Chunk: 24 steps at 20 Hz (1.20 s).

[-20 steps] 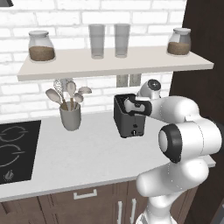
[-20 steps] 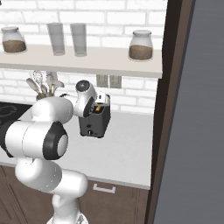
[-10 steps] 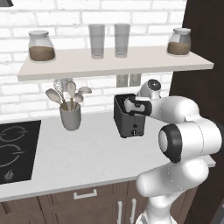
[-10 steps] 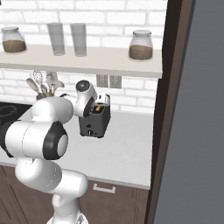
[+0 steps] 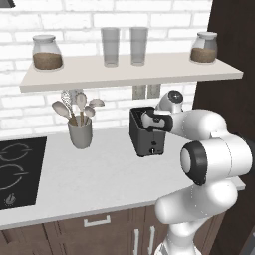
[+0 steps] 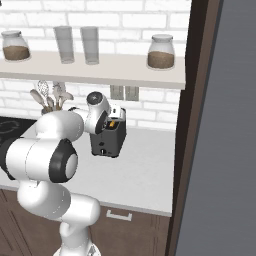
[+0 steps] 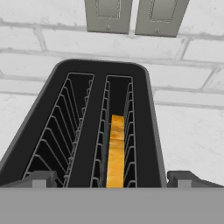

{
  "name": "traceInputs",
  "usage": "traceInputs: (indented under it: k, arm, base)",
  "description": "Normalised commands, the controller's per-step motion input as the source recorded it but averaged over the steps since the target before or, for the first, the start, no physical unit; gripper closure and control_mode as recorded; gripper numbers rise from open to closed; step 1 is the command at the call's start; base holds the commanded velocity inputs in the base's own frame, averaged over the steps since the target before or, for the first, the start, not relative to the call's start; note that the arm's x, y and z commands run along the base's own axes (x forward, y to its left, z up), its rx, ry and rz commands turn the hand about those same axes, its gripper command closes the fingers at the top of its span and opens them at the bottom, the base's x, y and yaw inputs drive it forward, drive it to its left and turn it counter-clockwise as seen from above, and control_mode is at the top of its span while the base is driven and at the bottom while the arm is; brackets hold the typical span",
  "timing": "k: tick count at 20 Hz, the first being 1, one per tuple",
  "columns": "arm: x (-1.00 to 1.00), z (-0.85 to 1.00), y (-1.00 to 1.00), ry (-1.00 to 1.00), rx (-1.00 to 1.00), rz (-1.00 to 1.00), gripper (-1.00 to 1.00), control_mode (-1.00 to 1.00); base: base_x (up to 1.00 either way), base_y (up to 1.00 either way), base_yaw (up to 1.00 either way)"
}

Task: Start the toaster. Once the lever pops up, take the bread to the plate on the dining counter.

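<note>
Nothing has moved in the last second: arm, toaster and camera views all match the earlier pictures, so the robot appears to be pausing above the toaster, either waiting on the toasting cycle or lining up its reach.

Largest first: a white kitchen counter (image 5: pixel 89 174) runs along a white brick wall, with a black hob (image 5: pixel 15 172) at its far left. Above it, a long shelf (image 5: pixel 124 69) carries two jars and two drinking glasses. The robot's white arm (image 5: pixel 209 149) rises at the near right and bends back toward the wall.

At the back of the counter sits the toaster (image 5: pixel 144 137), a small dark box, with a grey cup of utensils (image 5: pixel 79 132) well to its left. Two wall sockets (image 7: pixel 135 15) are mounted just behind it.

The gripper (image 7: pixel 111 181) hangs directly over the toaster's top, its two dark fingertips (image 7: pixel 39 179) spread wide apart and holding nothing.

Smallest: the bread (image 7: pixel 114 151), a golden slice, stands on edge in the right-hand slot, seen from the hand camera (the left slot is empty). It sits between the spread fingers, low in the slot.

Whether the lever is down or already up cannot be told. The plate and dining counter lie elsewhere, so carrying the bread is not yet begun.
</note>
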Motion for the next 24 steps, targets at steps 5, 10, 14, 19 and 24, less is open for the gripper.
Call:
traceInputs:
  k: [5, 10, 14, 19, 24]
  arm:
    - [0.0, 0.0, 0.0, 0.0, 0.0, 0.0, -1.0, -1.0]
    - [0.0, 0.0, 0.0, 0.0, 0.0, 0.0, -1.0, -1.0]
    - [0.0, 0.0, 0.0, 0.0, 0.0, 0.0, -1.0, -1.0]
    - [0.0, 0.0, 0.0, 0.0, 0.0, 0.0, -1.0, -1.0]
    - [0.0, 0.0, 0.0, 0.0, 0.0, 0.0, -1.0, -1.0]
  base:
    - [0.0, 0.0, 0.0]
    - [0.0, 0.0, 0.0]
    - [0.0, 0.0, 0.0]
    - [0.0, 0.0, 0.0]
    - [0.0, 0.0, 0.0]
